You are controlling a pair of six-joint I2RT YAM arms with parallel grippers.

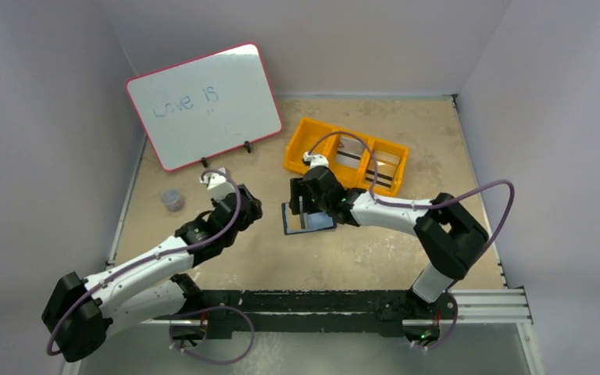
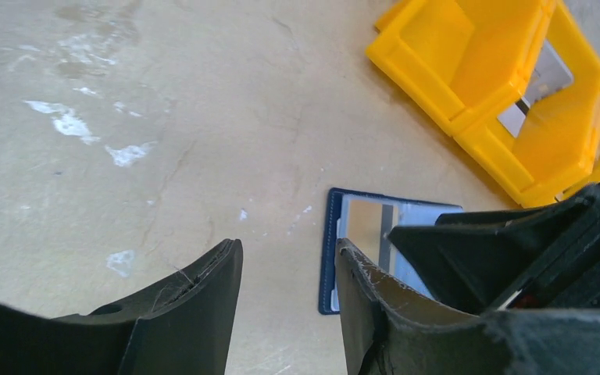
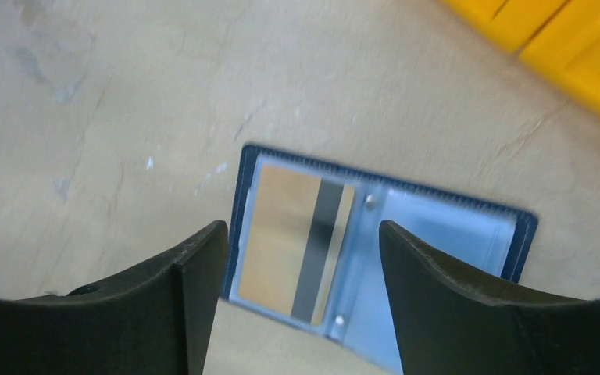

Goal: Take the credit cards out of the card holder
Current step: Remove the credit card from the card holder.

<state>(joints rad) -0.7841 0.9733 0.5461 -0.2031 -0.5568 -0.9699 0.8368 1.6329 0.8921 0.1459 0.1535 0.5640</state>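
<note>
1. On the beige stone-look counter (image 1: 359, 258), the orange three-compartment plastic tray (image 1: 301, 148) sits at one o'clock of centre. It holds pale cards (image 1: 349, 160), already removed, I judge.
2. The navy folding card holder (image 3: 445, 230) lies spread open mid-counter, pockets up for access.
3. One grey striped credit card (image 3: 293, 238) sits in its nine-o'clock pocket.
4. My right jaws hang released above that card, ready to pinch; my left jaws, released and empty, stand at the holder's nine o'clock.

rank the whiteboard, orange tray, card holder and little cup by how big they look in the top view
Largest to smallest:
1. whiteboard
2. orange tray
3. card holder, partly covered yet clearly bigger than the cup
4. cup
</note>
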